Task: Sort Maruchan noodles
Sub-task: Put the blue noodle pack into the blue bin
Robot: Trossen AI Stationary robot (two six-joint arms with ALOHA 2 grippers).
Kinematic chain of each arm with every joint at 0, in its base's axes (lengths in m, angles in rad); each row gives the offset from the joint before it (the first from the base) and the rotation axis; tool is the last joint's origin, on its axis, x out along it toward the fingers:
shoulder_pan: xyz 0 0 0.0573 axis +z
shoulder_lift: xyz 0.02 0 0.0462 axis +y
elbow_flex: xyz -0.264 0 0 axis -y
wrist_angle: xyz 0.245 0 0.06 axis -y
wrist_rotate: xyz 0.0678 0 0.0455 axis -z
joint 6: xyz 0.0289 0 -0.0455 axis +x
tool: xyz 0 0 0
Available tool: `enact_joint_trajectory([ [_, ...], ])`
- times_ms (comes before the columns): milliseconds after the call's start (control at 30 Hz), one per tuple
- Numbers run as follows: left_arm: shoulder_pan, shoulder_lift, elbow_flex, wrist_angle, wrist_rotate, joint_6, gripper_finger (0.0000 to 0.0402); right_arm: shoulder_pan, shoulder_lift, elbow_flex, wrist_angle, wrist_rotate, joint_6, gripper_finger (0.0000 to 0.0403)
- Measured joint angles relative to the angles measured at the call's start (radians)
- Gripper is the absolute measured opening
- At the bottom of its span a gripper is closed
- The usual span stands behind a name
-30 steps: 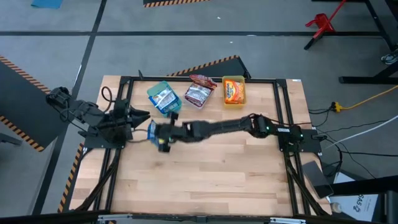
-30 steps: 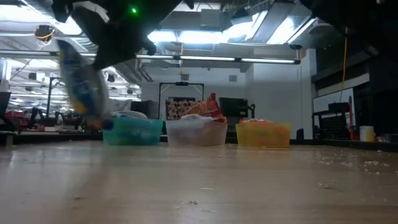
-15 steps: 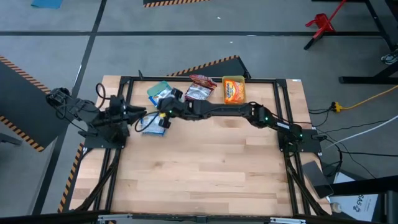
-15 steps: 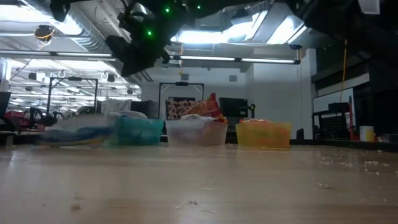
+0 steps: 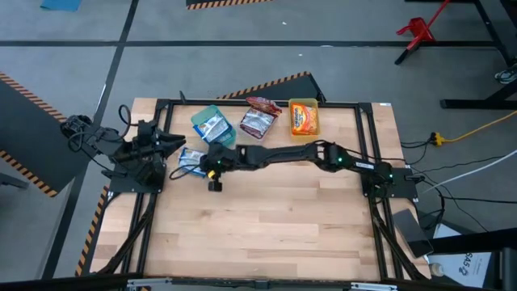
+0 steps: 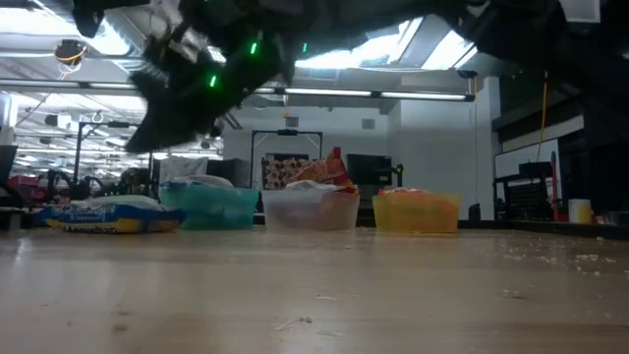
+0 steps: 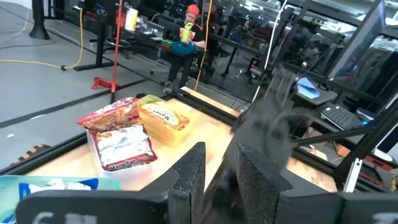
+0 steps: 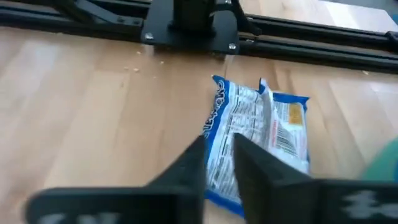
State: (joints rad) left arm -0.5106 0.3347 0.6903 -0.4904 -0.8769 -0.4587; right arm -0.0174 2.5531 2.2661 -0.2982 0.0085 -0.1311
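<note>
Maruchan noodles are partly sorted: a blue packet (image 5: 191, 159) lies flat on the wooden table (image 5: 266, 234), just ahead of the right gripper (image 5: 213, 168), whose fingers (image 8: 255, 168) sit close together and hold nothing. Behind it stand a green bin (image 5: 212, 127) with a blue packet, a clear bin (image 5: 258, 121) with maroon packets and a yellow bin (image 5: 304, 118) with an orange one. At the table's left edge waits the left gripper (image 5: 166, 144), fingers seemingly near closed, empty.
</note>
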Motion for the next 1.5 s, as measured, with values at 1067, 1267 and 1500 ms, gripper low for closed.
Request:
enact_joint_trajectory([
  [1067, 0.000, -0.002, 0.000, -0.079, -0.002, 0.016, 0.0082, -0.037, 0.185, -0.006, 0.233, 0.187, 0.209, 0.0170],
  [1267, 0.000, -0.002, 0.000, -0.079, -0.004, 0.024, 0.0082, -0.030, 0.187, -0.007, 0.210, 0.203, 0.230, 0.0043],
  [1500, 0.000, -0.002, 0.000, -0.079, -0.004, 0.024, 0.0082, -0.017, 0.187, -0.008, 0.197, 0.236, 0.268, 0.0006],
])
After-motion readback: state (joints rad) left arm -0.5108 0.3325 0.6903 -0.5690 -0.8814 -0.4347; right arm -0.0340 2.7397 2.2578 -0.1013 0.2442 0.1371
